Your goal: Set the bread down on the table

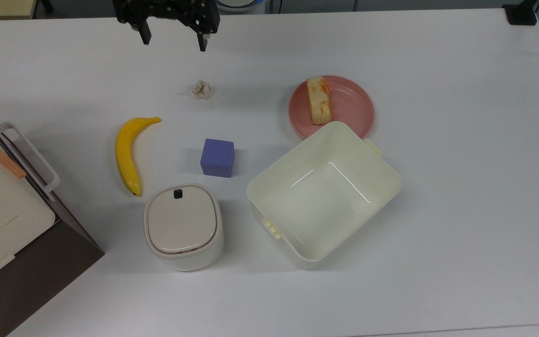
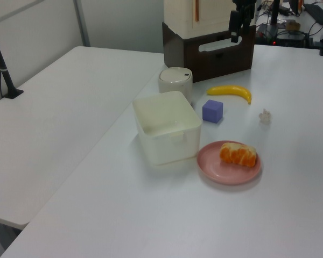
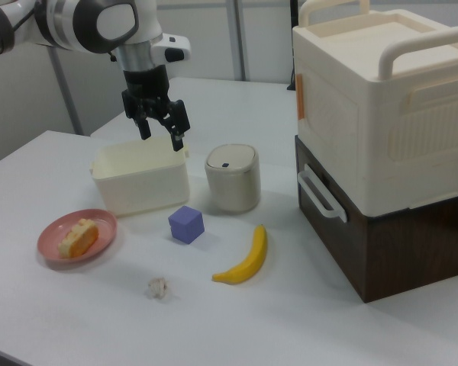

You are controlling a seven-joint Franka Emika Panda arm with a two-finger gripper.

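My gripper hangs in the air above the table with its two fingers spread wide and nothing between them; in the right view my gripper shows the same spread. The bread lies well apart from my fingers, off toward the top view's right and lower in the picture, resting on the pink plate. Its long axis runs nearly up and down in the top view, tilted a little, and it sits on the plate's left part there. In the left view the bread shows its orange side; in the right view it lies on the plate.

Just beside the plate stands the cream tub, open and bare inside. The round bin has its lid on. Between my fingers and these lie the paper ball, the banana and the purple cube.
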